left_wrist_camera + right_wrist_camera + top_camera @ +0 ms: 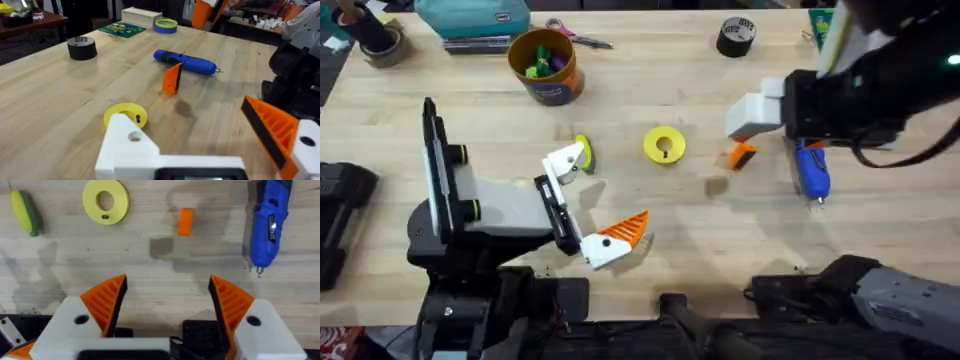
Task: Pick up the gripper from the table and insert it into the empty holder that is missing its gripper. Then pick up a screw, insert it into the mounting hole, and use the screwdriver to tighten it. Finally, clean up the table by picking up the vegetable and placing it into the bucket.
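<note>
- Pale wooden planks make up the table point(650, 225), with clutter along its far edge: a black tape roll point(736, 37) and scissors point(575, 37).
- Lying loose on the wood is the gripper point(742, 155), a small orange ribbed wedge, between the yellow ring point(665, 144) and the screwdriver point(811, 170); from the left wrist it stands on edge, tilted.
- Directly above it hangs the right gripper point(167, 305), its orange ribbed pads point(107, 300) spread wide with nothing between them.
- On the left gripper point(590, 205), one finger base carries its orange pad; the other, the holder point(132, 150), is bare white plastic with an open mounting hole. Its fingers stand apart and hold nothing.
- The wedge looks light, rigid and hard, probably smooth on its flat faces, so it may skid or tip when touched.
- Best hold, I judge: pinch across the two broad flat sides near the thick end, keeping the ribbed face and mounting end free for seating.
- The vegetable point(583, 152) lies just beside the holder; the bucket point(545, 65) stands well beyond, toy pieces showing inside.
</note>
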